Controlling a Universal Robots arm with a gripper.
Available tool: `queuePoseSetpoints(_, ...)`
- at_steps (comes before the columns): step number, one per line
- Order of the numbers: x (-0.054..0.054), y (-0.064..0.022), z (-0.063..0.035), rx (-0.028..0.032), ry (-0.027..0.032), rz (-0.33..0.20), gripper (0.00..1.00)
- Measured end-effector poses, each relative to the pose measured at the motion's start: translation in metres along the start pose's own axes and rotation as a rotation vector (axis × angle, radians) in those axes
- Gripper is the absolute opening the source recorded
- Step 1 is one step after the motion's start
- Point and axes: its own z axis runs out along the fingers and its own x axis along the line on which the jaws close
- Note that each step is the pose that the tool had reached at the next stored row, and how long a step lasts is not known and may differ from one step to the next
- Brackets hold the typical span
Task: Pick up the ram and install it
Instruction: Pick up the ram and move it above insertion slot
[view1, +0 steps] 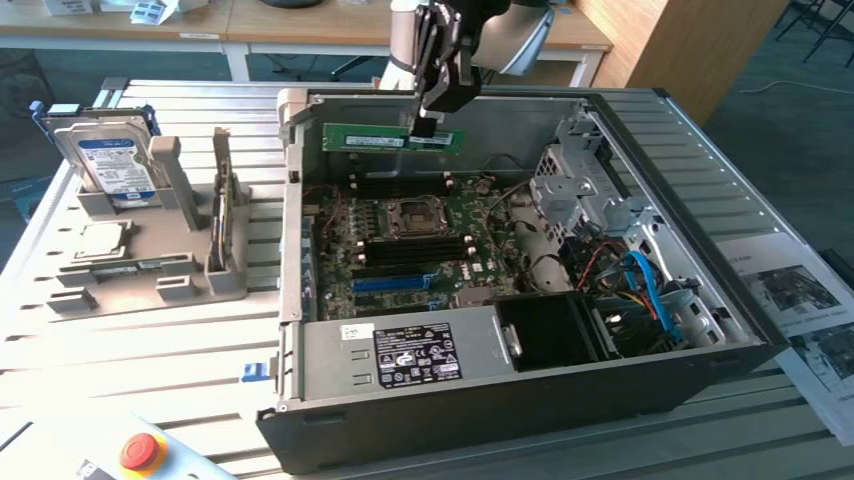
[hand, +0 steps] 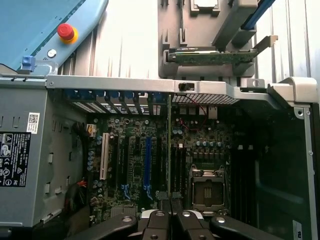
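Observation:
The ram (view1: 374, 138) is a long green stick. My gripper (view1: 426, 128) is shut on its end toward the exterior view's right and holds it level, on its long edge, in front of the far wall of the open computer case (view1: 694, 300). Below it lies the motherboard (view1: 461, 200) with its CPU socket (view1: 414, 216), a row of black slots (view1: 400, 256) and a blue slot (view1: 395, 283). In the wrist view the ram (hand: 169, 145) shows edge-on as a thin line running out from the fingertips (hand: 159, 218) over the motherboard (hand: 125, 135), beside the CPU socket (hand: 207, 188).
A grey fixture (view1: 134, 280) beside the case, at the exterior view's left, holds a hard drive (view1: 114, 165), a CPU chip (view1: 100, 240) and an upright card (view1: 222, 200). A red stop button (view1: 142, 452) sits near the front. The power supply (view1: 400, 355) and drive cage (view1: 581, 180) stand inside the case.

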Motion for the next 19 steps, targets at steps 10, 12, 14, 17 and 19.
queuePoseSetpoints(10, 0.0, 0.0, 0.0, 0.024, 0.0003, 0.0, 0.12)
queuePoseSetpoints(12, 0.0, -0.0001, 0.0001, 0.0252, 0.0002, -0.001, 0.12)
queuePoseSetpoints(14, 0.0, -0.0001, 0.0, 0.0252, 0.0003, -0.001, 0.12)
queuePoseSetpoints(17, 0.0, -0.0002, 0.0, 0.0251, 0.0003, -0.001, 0.12)
queuePoseSetpoints(19, 0.0001, -0.0015, -0.0003, 0.0251, 0.0007, -0.003, 0.12)
